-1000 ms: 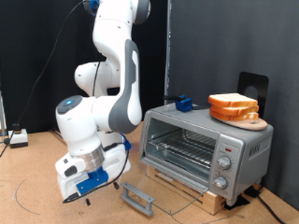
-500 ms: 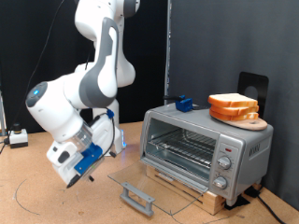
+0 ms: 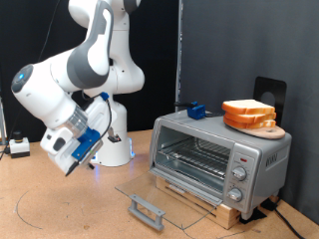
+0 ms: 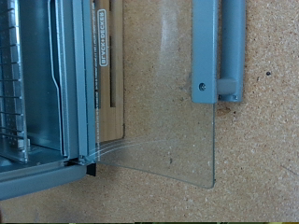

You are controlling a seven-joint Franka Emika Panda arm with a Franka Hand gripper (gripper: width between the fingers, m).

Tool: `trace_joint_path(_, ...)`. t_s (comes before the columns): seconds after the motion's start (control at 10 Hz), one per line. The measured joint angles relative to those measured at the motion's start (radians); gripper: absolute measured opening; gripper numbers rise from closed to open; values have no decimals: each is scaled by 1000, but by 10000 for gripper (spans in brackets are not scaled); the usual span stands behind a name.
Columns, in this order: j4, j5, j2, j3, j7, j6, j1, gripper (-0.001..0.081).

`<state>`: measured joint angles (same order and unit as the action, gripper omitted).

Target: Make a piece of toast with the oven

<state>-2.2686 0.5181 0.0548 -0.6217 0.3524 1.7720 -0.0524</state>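
Note:
The silver toaster oven (image 3: 224,154) stands at the exterior view's right. Its glass door (image 3: 164,194) lies open and flat, with the grey bar handle (image 3: 147,210) at its outer edge. The wire rack inside looks bare. A stack of bread slices (image 3: 249,113) rests on a wooden board (image 3: 271,132) on top of the oven; no single slice shows apart from it. My gripper (image 3: 68,164) hangs in the air to the left of the oven, well above the table, touching nothing. The wrist view shows the oven's mouth (image 4: 37,84), the door (image 4: 159,93) and the handle (image 4: 224,47), but no fingers.
A small blue object (image 3: 196,110) sits on the oven's top at the back left. The oven stands on a low wooden base (image 3: 214,207). A small white device (image 3: 18,147) lies at the far left, and a thin cable (image 3: 30,214) loops on the table.
The arm has swung up and to the exterior view's left, carrying the gripper from low beside the door handle to higher in the air. The door stays open.

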Motion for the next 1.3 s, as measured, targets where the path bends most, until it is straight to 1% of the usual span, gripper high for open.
trace_joint_path(0.1,-18,-6,-27,0,-21,1,0,810)
trace_joint_path(0.2,-17,-5,-26,1,-17,0,0,810)
trace_joint_path(0.3,-14,13,-27,5,11,-46,0,810)
trace_joint_path(0.5,-3,51,-50,16,115,-192,-5,810)
trace_joint_path(0.6,0,53,-68,25,165,-253,-7,810)
trace_joint_path(0.7,1,37,-90,37,230,-291,-11,810)
trace_joint_path(0.8,-3,20,-119,55,301,-296,-18,810)
trace_joint_path(1.0,-23,-14,-190,92,383,-294,-32,810)
trace_joint_path(1.2,-53,-54,-262,126,392,-294,-39,810)
trace_joint_path(1.3,-53,-48,-260,125,391,-294,-39,810)
